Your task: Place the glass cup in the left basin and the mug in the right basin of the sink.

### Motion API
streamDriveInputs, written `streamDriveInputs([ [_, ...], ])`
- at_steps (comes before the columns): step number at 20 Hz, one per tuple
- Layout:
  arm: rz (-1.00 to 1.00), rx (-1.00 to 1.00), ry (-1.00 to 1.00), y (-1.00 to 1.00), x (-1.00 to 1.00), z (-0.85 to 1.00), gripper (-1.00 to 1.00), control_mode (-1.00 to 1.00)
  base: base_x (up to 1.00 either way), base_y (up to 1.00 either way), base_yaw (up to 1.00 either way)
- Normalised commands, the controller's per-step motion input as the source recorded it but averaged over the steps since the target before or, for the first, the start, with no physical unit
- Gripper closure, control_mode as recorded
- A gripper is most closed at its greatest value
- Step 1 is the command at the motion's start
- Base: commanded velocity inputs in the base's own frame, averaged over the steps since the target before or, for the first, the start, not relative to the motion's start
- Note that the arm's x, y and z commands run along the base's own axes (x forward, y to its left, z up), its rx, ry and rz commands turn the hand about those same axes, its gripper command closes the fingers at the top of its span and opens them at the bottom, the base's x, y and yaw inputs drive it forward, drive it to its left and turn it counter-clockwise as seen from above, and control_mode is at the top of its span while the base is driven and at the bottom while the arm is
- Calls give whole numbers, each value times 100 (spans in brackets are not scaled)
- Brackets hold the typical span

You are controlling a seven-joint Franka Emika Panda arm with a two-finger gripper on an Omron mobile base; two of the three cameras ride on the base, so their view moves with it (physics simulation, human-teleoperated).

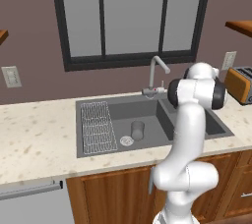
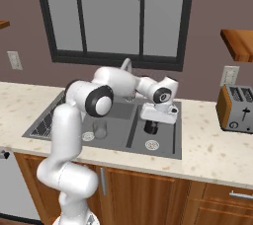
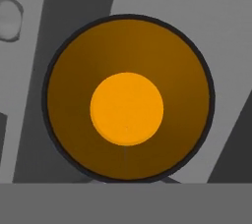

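Two vessels are in the sink (image 1: 93,152), a dark grey double-basin unit set in a speckled beige counter (image 1: 34,139). The glass cup (image 1: 138,130) is a small translucent grey tumbler with no handle; it stands upright on the floor of the left basin (image 1: 147,115), just beside the round silver drain (image 1: 126,141). A wire rack (image 1: 97,127) lies along the far left side of that basin, apart from the cup.

The mug (image 2: 150,126) is black outside. In the hand view, looking straight down into it, the mug (image 3: 128,98) shows a thin dark rim, brownish-orange inner walls and a bright orange-yellow round bottom; its handle cannot be made out. In the right base view it hangs directly under the hand, over the right basin (image 2: 165,130), above and behind that basin's drain (image 2: 152,145). Whether its base touches the basin floor cannot be told.

The gripper (image 2: 151,122) points downward with its jaws drawn narrow, clamped on the mug at its top.

The curved silver faucet (image 1: 156,73) rises behind the divider between the basins. An orange toaster (image 2: 236,108) sits on the counter well to the right of the sink. In the left base view the arm's white upper links cover most of the right basin.
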Motion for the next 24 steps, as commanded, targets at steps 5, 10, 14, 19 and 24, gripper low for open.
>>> streamDriveInputs([
  [5,4,1,0,-2,31,-41,100,-100,0,0,0],
  [10,5,1,0,-3,29,-41,100,-100,0,0,0],
  [14,4,1,0,-6,26,-37,100,-100,0,0,0],
  [19,5,0,0,-8,22,-34,100,-100,0,0,0],
  [24,4,0,0,-7,20,-32,100,-100,0,0,0],
])
